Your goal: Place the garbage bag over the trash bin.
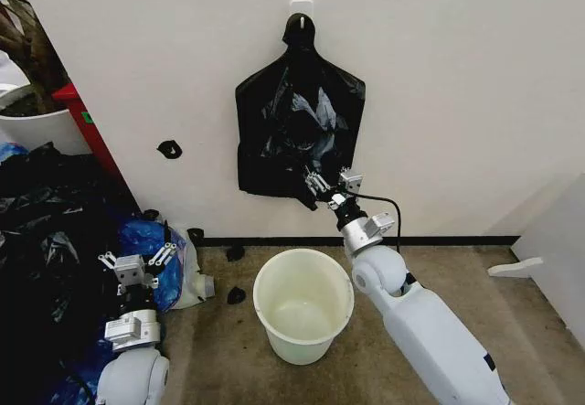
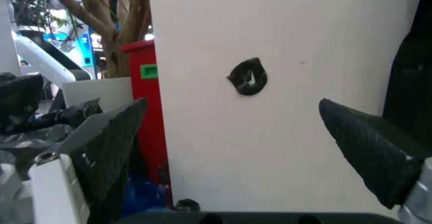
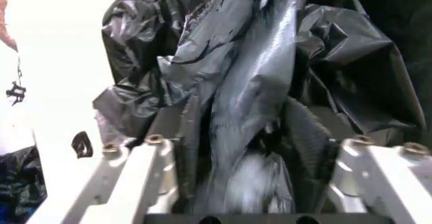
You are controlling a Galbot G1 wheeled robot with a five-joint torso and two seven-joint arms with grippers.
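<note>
The garbage bag (image 1: 292, 122), glossy black and crinkled, hangs from a white hook (image 1: 301, 7) on the wall. My right gripper (image 1: 317, 186) is raised to its lower edge and is closing on a bunched fold of the plastic. In the right wrist view that fold (image 3: 256, 72) runs up between the two fingers of the gripper (image 3: 243, 128). The trash bin (image 1: 260, 282), white and round with a rolled rim, stands upright on the floor just below, with nothing in it. My left gripper (image 1: 137, 263) is low at the left, open, with nothing held (image 2: 233, 105).
A heap of black and blue bags (image 1: 46, 240) lies along the left. A white plant pot (image 1: 37, 126) and a red post (image 1: 87, 126) stand behind it. Black scraps (image 1: 236, 293) lie near the bin, and a black mark (image 2: 248, 76) is on the wall. A white panel (image 1: 558, 259) stands at the right.
</note>
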